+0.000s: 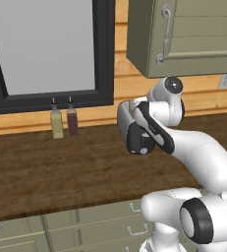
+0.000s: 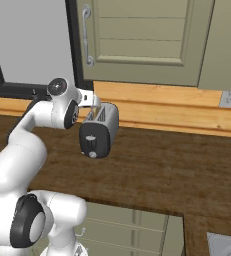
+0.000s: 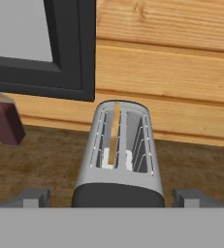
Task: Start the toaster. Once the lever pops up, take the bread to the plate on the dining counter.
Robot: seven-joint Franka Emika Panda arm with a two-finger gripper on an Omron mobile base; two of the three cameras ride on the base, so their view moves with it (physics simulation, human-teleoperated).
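Observation:
The silver-grey toaster (image 2: pixel 101 127) stands on the dark wood worktop (image 2: pixel 177 175) by the wood-panelled wall, its black end face toward me. The small light lever (image 2: pixel 92 154) sits about halfway up that face. In the hand view the toaster (image 3: pixel 120 145) lies straight ahead, and the thin tan bread (image 3: pixel 114 128) stands on edge in its left slot. My gripper (image 3: pixel 112 198) is open, its fingertips (image 3: pixel 36 197) spread wider than the toaster's near end and holding nothing. The plate and the dining counter are out of view.
Two bottles (image 1: pixel 65 122) stand against the wall left of the toaster, under a black-framed window (image 1: pixel 46 49). A wall cabinet (image 2: pixel 137 40) hangs above the toaster. Handled drawers (image 1: pixel 85 221) run below the worktop. A wall outlet (image 2: pixel 228 99) sits to the right.

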